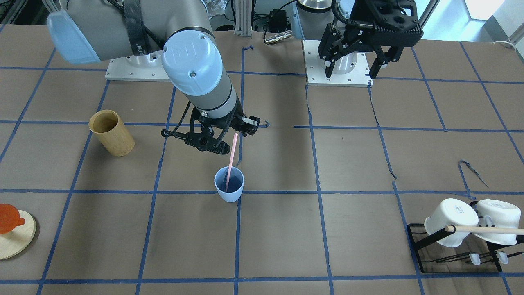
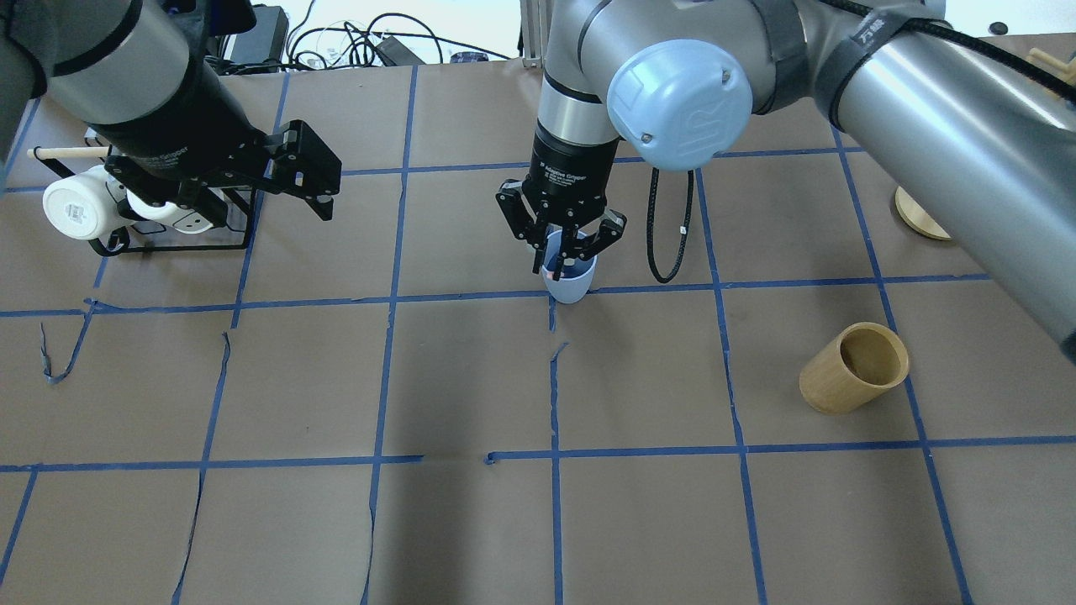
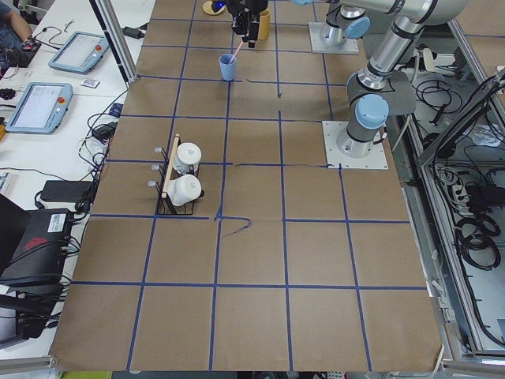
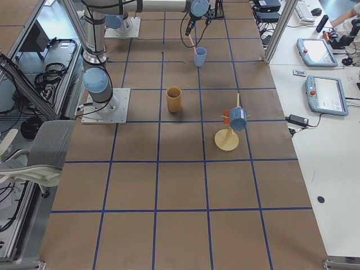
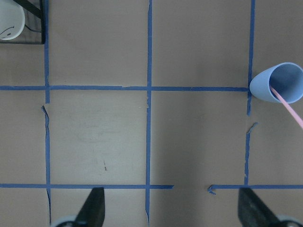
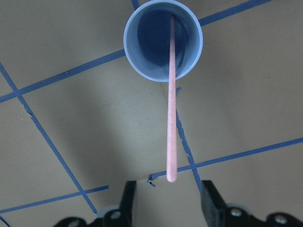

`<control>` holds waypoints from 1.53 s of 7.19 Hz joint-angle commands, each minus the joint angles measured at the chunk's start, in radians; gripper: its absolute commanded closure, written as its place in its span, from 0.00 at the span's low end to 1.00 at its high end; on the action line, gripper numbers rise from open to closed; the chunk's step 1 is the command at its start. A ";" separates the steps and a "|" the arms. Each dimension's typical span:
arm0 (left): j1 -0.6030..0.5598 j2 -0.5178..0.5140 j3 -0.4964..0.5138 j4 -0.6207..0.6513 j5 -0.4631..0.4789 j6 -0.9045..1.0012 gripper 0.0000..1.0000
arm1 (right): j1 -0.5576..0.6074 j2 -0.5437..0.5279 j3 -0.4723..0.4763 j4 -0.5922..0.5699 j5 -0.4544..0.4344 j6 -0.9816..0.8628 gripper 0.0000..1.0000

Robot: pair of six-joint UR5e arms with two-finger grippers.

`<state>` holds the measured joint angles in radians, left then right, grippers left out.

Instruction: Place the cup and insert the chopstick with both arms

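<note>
In the overhead view, the right gripper (image 2: pixel 559 256) covers most of the cup (image 2: pixel 572 290); only the cup's lower wall shows clearly there. In the front-facing view, the right wrist hides part of that gripper's fingers. The right wrist view resolves this: the fingers stand apart, one on each side of the upper end of the chopstick (image 1: pixel 231 157), and neither touches it. The chopstick's lower end rests inside the cup and its shaft leans across the rim. The cup stands upright on the worktop (image 1: pixel 286 229) at a crossing of blue tape lines. The left gripper (image 1: pixel 351 71) hangs near its arm's base, well apart from the cup, with its fingers spread wide and holding nothing. In the left wrist view, the frame edge cuts off the chopstick. A bamboo cup (image 1: pixel 111 133) stands upright near the right arm. A black rack (image 1: pixel 417 241) carries two white mugs (image 1: pixel 450 223) and a wooden rod (image 1: pixel 487 229). The frame edge cuts off an orange item (image 1: pixel 8 219) on a wooden disc (image 1: pixel 18 241).
</note>
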<state>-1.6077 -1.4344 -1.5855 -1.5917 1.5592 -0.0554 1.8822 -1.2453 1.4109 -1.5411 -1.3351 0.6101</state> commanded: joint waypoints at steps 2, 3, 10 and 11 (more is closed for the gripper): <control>0.000 0.002 -0.001 0.003 0.001 0.000 0.00 | -0.017 -0.028 -0.068 0.001 -0.105 -0.156 0.00; 0.000 0.002 -0.001 0.003 0.001 0.002 0.00 | -0.056 -0.048 -0.110 0.010 -0.168 -0.276 0.00; 0.000 0.002 -0.001 0.003 0.002 0.002 0.00 | -0.248 -0.349 0.142 -0.168 -0.280 -0.657 0.00; 0.000 0.002 -0.001 0.003 0.002 0.000 0.00 | -0.259 -0.356 0.134 -0.162 -0.285 -0.700 0.00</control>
<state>-1.6076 -1.4327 -1.5861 -1.5892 1.5616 -0.0546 1.6331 -1.5941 1.5483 -1.6890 -1.6185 -0.0482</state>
